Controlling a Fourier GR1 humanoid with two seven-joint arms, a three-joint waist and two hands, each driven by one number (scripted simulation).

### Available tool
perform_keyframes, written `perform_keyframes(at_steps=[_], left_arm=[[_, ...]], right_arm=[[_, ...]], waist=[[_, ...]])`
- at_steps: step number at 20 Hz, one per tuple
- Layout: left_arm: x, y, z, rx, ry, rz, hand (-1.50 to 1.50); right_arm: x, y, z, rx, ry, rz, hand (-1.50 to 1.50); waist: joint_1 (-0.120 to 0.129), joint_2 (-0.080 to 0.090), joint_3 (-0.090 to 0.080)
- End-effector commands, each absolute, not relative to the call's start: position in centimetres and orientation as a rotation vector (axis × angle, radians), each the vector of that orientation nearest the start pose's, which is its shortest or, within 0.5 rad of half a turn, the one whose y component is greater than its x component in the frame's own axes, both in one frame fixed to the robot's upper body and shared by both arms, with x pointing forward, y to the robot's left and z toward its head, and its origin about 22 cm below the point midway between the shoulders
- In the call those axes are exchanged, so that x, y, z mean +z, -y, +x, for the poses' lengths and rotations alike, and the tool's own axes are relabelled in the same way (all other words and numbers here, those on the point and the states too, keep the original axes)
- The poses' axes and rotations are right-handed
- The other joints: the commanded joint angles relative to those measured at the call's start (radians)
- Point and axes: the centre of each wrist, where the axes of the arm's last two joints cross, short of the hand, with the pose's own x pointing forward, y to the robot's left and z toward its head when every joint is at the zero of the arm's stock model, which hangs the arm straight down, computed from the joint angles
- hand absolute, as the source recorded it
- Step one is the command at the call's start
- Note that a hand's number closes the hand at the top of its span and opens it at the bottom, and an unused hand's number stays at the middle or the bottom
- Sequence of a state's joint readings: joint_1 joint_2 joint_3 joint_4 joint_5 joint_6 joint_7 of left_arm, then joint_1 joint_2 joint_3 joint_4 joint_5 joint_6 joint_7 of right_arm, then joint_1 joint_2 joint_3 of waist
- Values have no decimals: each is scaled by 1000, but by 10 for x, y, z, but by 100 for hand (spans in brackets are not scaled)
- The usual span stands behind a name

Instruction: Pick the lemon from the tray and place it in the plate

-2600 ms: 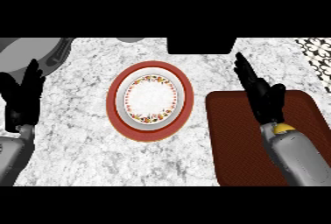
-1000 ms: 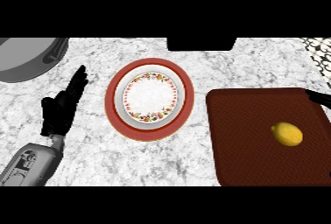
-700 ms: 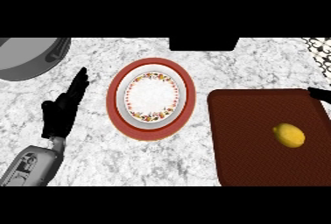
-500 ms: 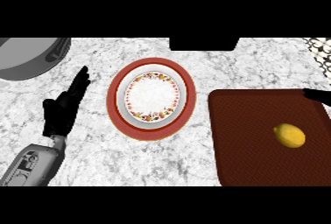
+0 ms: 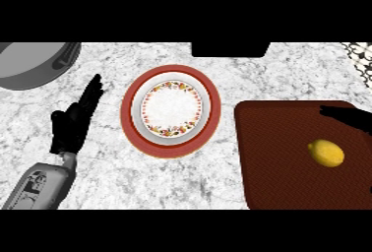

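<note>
A yellow lemon [image 5: 325, 153] lies on the dark red-brown tray [image 5: 276, 162] at the right, near its right side. Left of the tray stands the plate [image 5: 171, 110], red-rimmed with a white, flower-patterned centre and nothing on it. Only black fingertips of my right hand [image 5: 350, 117] show at the right edge, above the lemon and apart from it. My left hand [image 5: 74, 123] rests open on the left, fingers straight and pointing up, a short gap from the plate.
A grey round pan [image 5: 29, 64] sits at the top left corner. A black block [image 5: 229, 48] is at the top centre edge. A patterned object [image 5: 361, 49] shows at the top right corner. The counter is white-grey marble.
My right hand has pulled off the tray toward the right edge, uncovering the lemon. In the last second its fingertips edged slightly back in above the lemon. The left hand stays put.
</note>
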State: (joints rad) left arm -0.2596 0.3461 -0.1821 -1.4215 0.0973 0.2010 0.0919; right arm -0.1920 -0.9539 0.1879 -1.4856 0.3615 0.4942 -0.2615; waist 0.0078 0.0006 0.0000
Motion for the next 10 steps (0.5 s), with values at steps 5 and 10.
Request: perform_keyframes(at_steps=[5, 10], left_arm=[[26, -241, 307, -235, 1553, 212, 0], [39, -268, 294, -215, 1549, 226, 0]], right_arm=[[102, 370, 290, 1573, 1113, -424, -150], [70, 367, 284, 1583, 1091, -431, -150]], waist=[[-7, 0, 0], [-5, -1, 0]])
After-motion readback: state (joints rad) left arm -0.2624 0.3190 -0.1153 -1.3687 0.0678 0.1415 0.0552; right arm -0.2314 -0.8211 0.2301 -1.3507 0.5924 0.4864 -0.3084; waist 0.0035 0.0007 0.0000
